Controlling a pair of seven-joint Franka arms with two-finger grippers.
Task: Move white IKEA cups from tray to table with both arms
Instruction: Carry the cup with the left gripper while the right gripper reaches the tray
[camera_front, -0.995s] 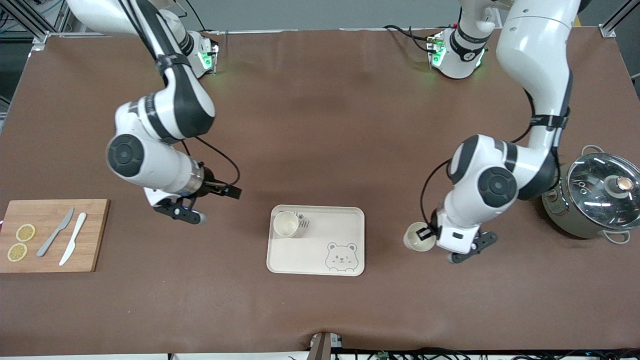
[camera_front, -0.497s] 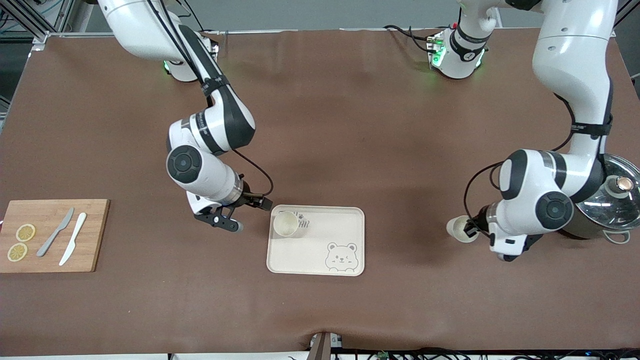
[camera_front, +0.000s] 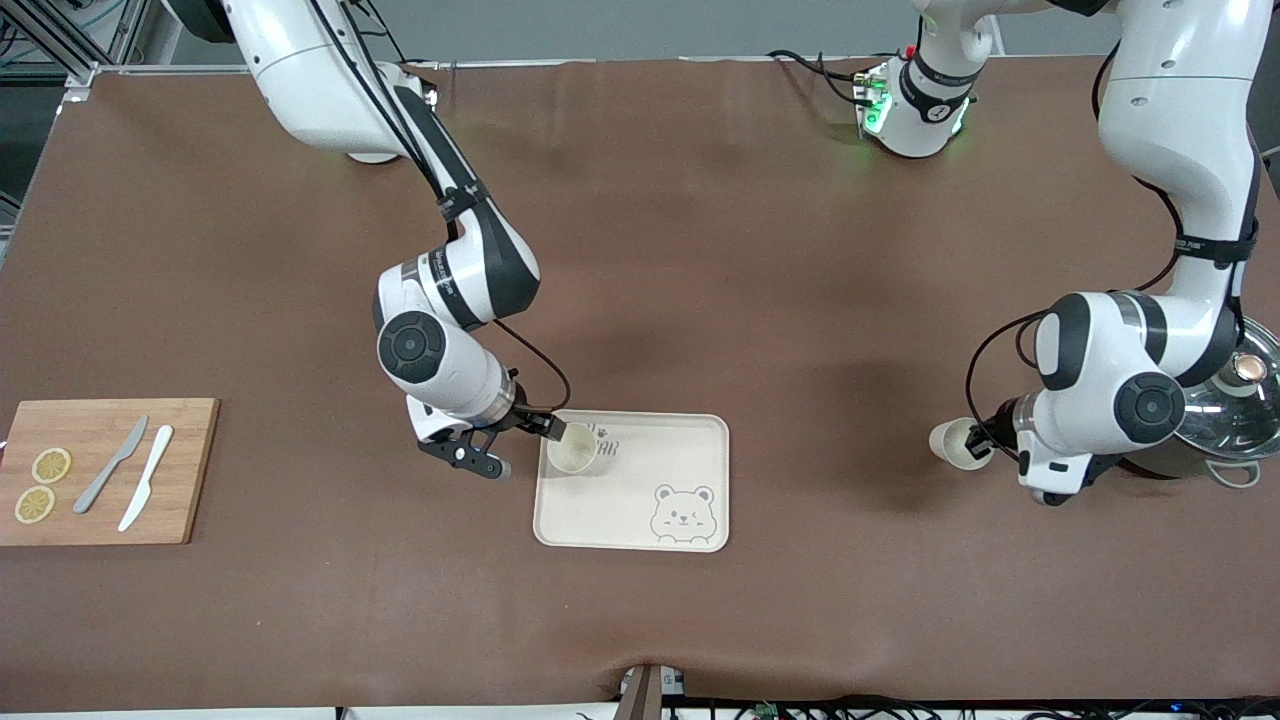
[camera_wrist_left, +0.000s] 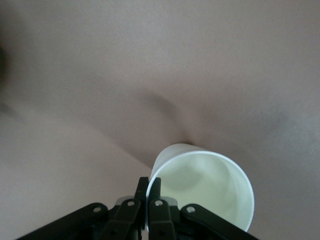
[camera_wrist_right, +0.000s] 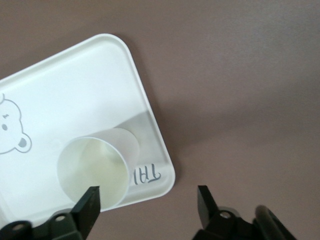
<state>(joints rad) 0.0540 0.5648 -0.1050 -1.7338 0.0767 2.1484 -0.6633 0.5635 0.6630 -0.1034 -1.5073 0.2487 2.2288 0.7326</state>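
The right end effector (camera_wrist_right: 149, 205) hangs with its fingers spread wide, one finger over the rim of the cup on the tray (camera_front: 573, 449) and the other out over the bare brown desk (camera_front: 640, 250) past the tray's edge. So it is released and not yet centred on the cup. That cup stands upright in the corner of the tray (camera_front: 690, 440) toward the right arm's end, beside the lettering, with the bear drawing nearer the front camera.

To do this step well, I judge the end effector should shift toward the tray until the rim wall sits squarely between the fingers, then descend without nudging the raised tray rim, and close gently, since a thin tapered tumbler may tip or slide if caught off-centre.

The left end effector (camera_wrist_left: 148, 200) is clenched on the rim wall of the second cup (camera_front: 952, 444), one finger inside and one outside. The cup is off the tray, toward the left arm's end of the desk, close to a lidded steel pot (camera_front: 1225, 400). Whether its base touches the desk is unclear; it should be lowered level before release.

A wooden cutting board (camera_front: 180, 480) with two knives and lemon slices lies well apart, at the right arm's end.
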